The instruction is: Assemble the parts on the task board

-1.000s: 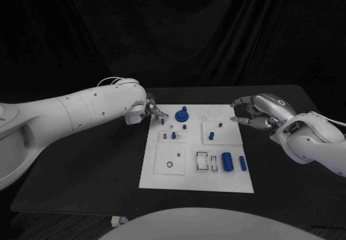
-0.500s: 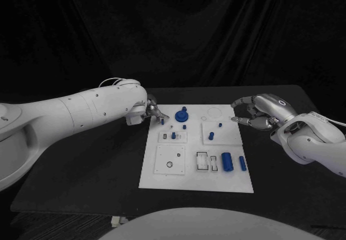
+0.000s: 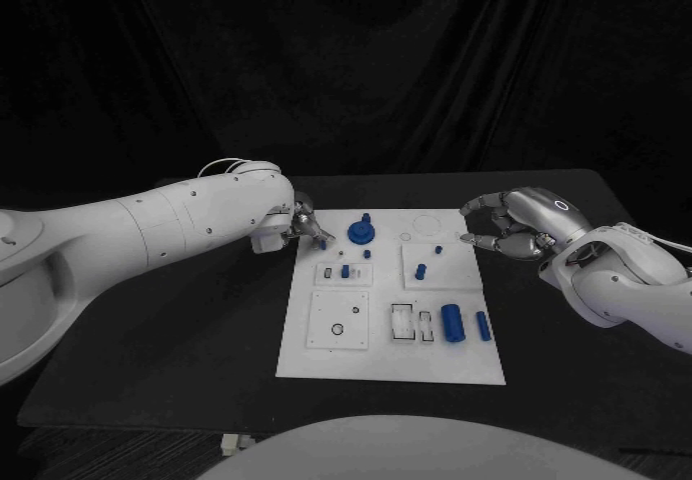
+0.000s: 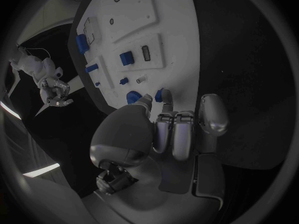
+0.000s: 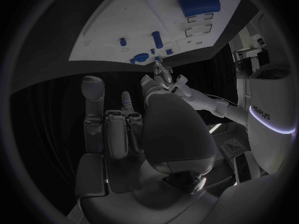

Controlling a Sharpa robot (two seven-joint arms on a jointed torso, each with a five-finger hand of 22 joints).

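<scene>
- Your task board (image 3: 353, 350) lies flat mid-table (image 3: 173, 330), long side running away from the robot; use it as the reference for everything below.
- Left hand (image 3: 304, 226) sits at the board's far-left corner. In the left wrist view its fingers (image 4: 176, 133) are curled in, pressed side by side, and a small blue peg (image 4: 166, 95) sits right at the fingertips. Looks pinched, but you can't confirm contact from these views.
- Right hand (image 3: 508, 228) hangs just off the board's far-right edge, over bare table. Fingers curled inward, thumb and fingertips close together, nothing visible between them.
- Round blue knob part (image 3: 362, 232) stands at the board's far end, just beside the left hand, on the board's left half.
- Small blue peg on the right half (image 3: 420, 270), standing upright in the middle band of the board.
- Another small blue peg (image 3: 348, 270) stands in the left half's middle band, next to a small white slot.
- Large blue cylinder (image 3: 453, 323) lies on its side near the board's right edge, toward the robot; a thinner blue cylinder (image 3: 483, 326) lies just beside it, closer to the edge.
- Near-left panel of the board carries a small dark ring (image 3: 339, 330).
</scene>
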